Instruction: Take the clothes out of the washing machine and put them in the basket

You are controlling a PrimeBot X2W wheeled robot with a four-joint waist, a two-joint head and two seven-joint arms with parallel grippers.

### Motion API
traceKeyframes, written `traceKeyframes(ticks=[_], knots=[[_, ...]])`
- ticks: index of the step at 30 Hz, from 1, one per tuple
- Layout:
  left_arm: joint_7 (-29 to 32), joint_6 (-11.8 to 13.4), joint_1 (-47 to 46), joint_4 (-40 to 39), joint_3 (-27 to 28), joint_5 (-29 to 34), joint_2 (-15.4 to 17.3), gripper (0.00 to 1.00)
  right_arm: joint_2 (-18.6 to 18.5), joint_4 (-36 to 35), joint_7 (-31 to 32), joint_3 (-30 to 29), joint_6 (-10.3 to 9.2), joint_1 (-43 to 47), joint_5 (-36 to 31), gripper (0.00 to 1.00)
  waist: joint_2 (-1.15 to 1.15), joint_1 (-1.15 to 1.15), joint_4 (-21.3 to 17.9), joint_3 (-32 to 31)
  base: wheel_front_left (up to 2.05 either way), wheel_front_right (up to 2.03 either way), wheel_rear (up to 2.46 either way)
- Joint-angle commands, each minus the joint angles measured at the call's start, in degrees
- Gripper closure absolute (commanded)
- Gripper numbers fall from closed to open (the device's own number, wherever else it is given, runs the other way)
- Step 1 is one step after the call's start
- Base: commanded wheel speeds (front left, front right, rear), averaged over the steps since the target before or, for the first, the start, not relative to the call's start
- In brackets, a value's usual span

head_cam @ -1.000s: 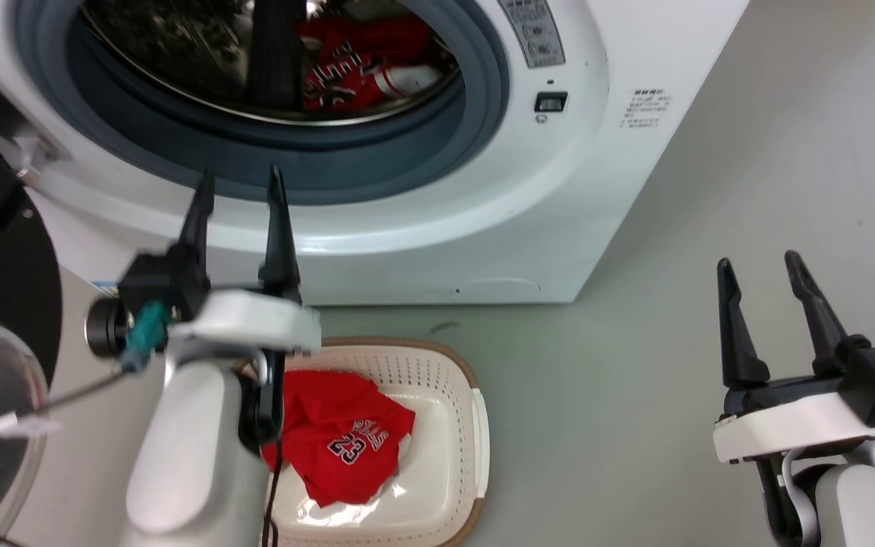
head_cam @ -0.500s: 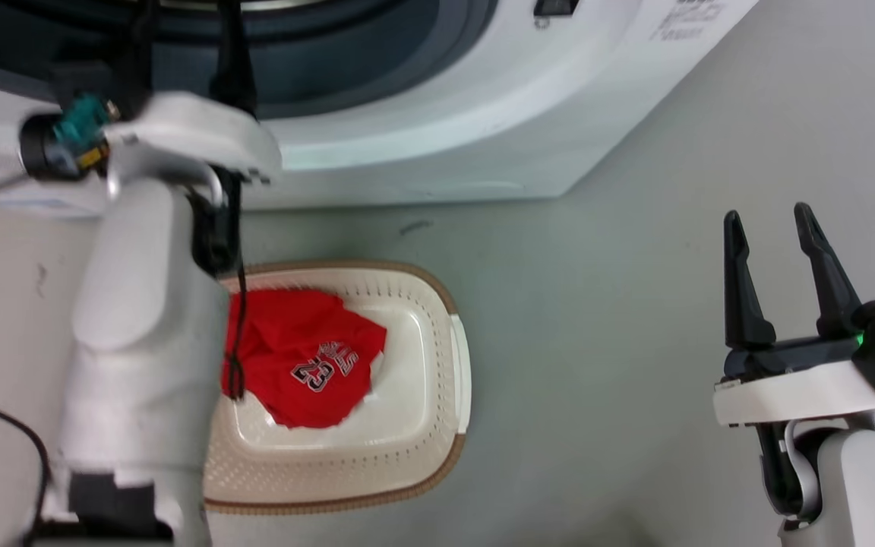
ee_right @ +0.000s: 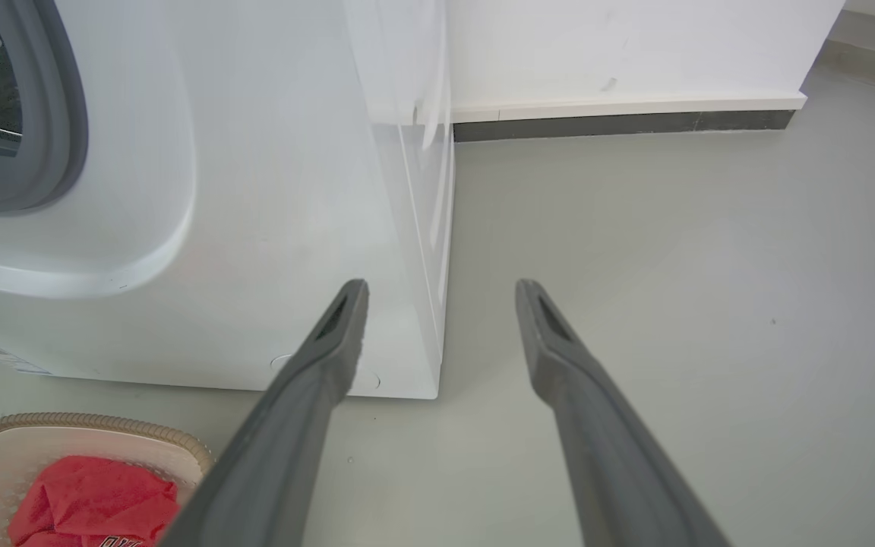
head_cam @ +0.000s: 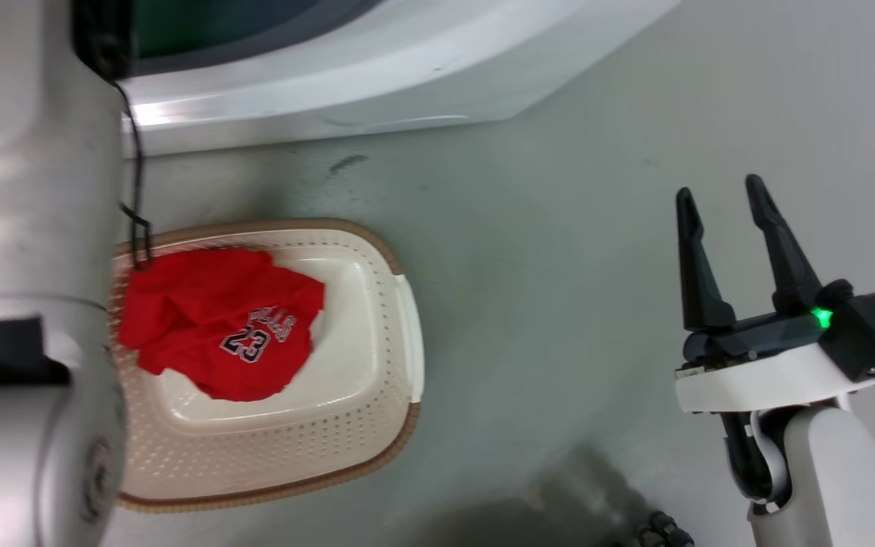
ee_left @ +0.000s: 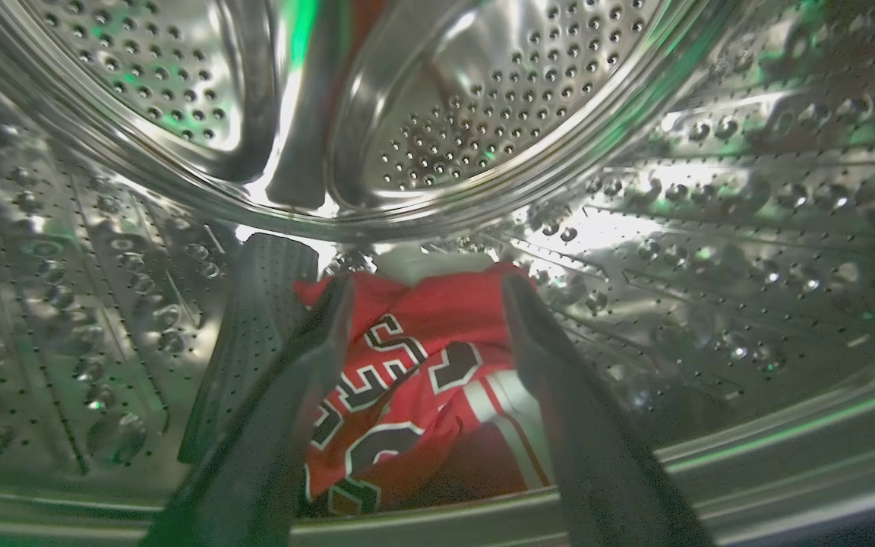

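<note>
A red jersey with the number 23 [head_cam: 221,330] lies in the cream basket [head_cam: 361,425] on the floor; a corner of both shows at the right wrist view's lower left [ee_right: 96,505]. Another red jersey [ee_left: 415,380] with dark-and-white lettering lies on the floor of the washing machine's steel drum [ee_left: 711,228]. My left gripper [ee_left: 426,292] is inside the drum, open, its fingers straddling that jersey just above it. My pale left forearm [head_cam: 27,228] fills the head view's left. My right gripper [head_cam: 722,201] hangs open and empty over the floor, right of the washing machine [ee_right: 270,213].
The washer's white front [head_cam: 377,76] runs across the head view's top. Grey floor [head_cam: 544,304] stretches between the basket and my right arm. A white wall with a dark skirting [ee_right: 620,125] stands behind the machine. A ribbed drum paddle [ee_left: 255,327] lies left of the jersey.
The head camera has tilted down and shifted, so only the porthole's lower edge is still in the picture. My left gripper has gone from in front of the porthole into the drum. The right gripper stays open.
</note>
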Motion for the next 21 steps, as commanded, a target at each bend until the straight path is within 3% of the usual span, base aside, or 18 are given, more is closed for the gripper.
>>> traceKeyframes(ticks=[1, 10, 21], knots=[[1.85, -0.44, -2.53, 1.78, -0.38, 0.57, 1.33, 0.0, 0.05, 0.26, -0.3, 0.7, -0.03, -1.01, 0.87, 0.0, 0.0, -0.01, -2.08, 1.55, 0.0, 0.0, 0.0], [15.28, -1.25, -12.61, 10.56, -1.54, 1.01, 6.29, 0.0, 0.06, 0.36, -0.3, 4.67, -0.03, -1.64, 4.71, 0.0, 0.0, -0.01, -7.91, 4.26, 0.0, 0.0, 0.0], [30.26, -0.71, -19.69, 15.63, -2.88, 1.47, 11.16, 0.0, 0.06, -0.33, -0.32, 9.12, -0.03, -1.75, 8.23, 0.0, 0.0, -0.01, -12.79, 7.81, 0.0, 0.0, 0.0]])
